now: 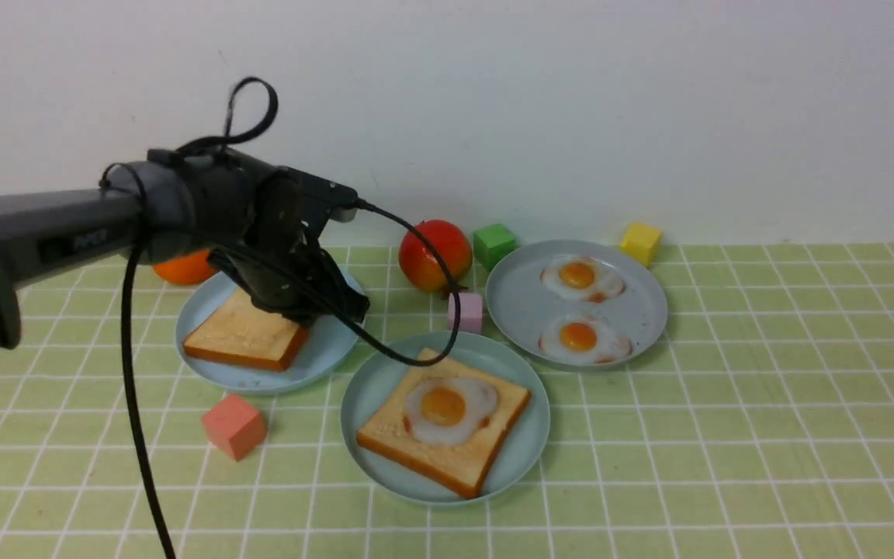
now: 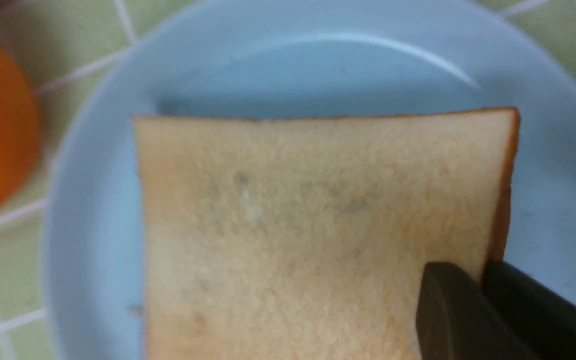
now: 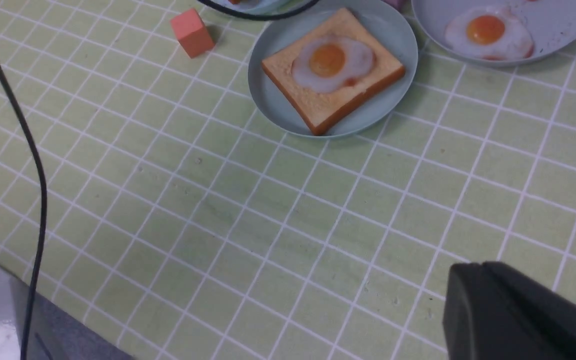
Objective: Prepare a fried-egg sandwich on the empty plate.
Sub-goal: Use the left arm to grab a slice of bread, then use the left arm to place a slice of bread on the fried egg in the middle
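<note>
Left arm [image 1: 43, 233]: your dark grey tube, faint lettering on its side.
Cable [image 1: 131, 388]: black, looping round your wrist [image 1: 261, 225], trailing down.
Fingers [image 2: 458, 315]: matte black, blunt.

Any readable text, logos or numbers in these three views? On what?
"PIPER": faint pale lettering on the dark grey forearm link of the left arm, front view. It is blurred, so this is a best reading.
Nothing else in any of the three views carries words, numbers or signs.
</note>
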Tool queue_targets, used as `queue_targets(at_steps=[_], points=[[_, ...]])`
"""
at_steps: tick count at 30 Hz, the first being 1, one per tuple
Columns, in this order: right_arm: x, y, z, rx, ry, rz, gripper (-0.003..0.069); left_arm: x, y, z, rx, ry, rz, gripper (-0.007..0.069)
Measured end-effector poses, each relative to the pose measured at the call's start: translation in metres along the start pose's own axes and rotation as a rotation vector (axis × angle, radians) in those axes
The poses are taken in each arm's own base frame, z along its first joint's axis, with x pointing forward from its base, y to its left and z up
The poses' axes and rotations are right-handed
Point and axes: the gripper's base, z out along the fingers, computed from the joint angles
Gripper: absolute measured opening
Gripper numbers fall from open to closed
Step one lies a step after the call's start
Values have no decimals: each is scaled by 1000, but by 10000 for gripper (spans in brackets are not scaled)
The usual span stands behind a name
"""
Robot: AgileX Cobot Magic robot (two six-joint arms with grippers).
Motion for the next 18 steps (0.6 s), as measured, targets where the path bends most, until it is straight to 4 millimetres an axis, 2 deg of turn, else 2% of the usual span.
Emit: queue_targets(at_steps=[3,4,5,8,9,11,13,14,15,18], points=[[0,-1,0,9,1,-5,31,-14,0,-47,-2,-68,-2,14],[0,-1,0,11,1,-6,31,-15,0,-50,-1,-73,-2,15],[0,-2,0,24,5,-13,31,-19,-6,-75,6,-112,10,15],[2,-3,-2,43,4,-25,31,-17,-33,-105,46,-152,64,15],[2,-4,-2,45,4,-26,31,-16,-38,-106,53,-150,74,15],[5,-4,-9,65,-14,-43,32,-5,-68,-115,100,-138,131,15],[10,-3,-18,80,-39,-58,32,3,-92,-116,136,-124,174,15],[10,-3,-19,82,-43,-60,32,5,-96,-116,143,-122,183,15],[15,-2,-28,96,-73,-70,32,11,-112,-115,166,-112,212,15],[23,-1,-41,113,-118,-69,33,16,-132,-112,196,-118,251,15]])
